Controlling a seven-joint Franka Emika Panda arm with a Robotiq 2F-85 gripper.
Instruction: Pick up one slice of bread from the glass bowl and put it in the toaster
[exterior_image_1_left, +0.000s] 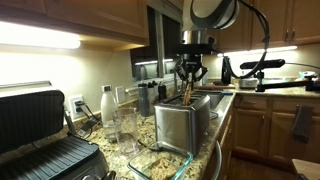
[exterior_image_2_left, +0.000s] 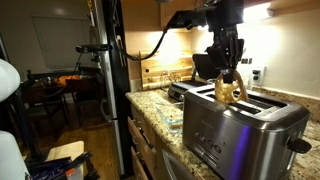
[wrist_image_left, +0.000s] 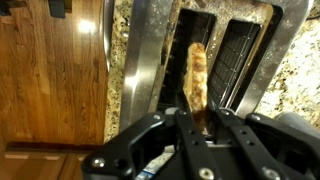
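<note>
My gripper (wrist_image_left: 199, 118) is shut on a golden-brown slice of bread (wrist_image_left: 197, 75), held edge-on straight above a slot of the brushed steel toaster (wrist_image_left: 150, 50). In both exterior views the gripper (exterior_image_1_left: 187, 84) (exterior_image_2_left: 229, 72) hangs just over the toaster (exterior_image_1_left: 182, 126) (exterior_image_2_left: 240, 125), with the slice of bread (exterior_image_1_left: 186, 95) (exterior_image_2_left: 228, 88) hanging down from the fingers, its lower end at the toaster top. The glass bowl (exterior_image_1_left: 163, 158) sits on the counter in front of the toaster, with pale contents I cannot make out.
A large black-and-silver contact grill (exterior_image_1_left: 35, 135) stands at the near counter end. Clear glasses and a white bottle (exterior_image_1_left: 108, 104) stand behind the bowl. A sink and faucet (exterior_image_1_left: 226, 72) lie beyond the toaster. The counter edge and wood cabinets (wrist_image_left: 50, 80) run beside the toaster.
</note>
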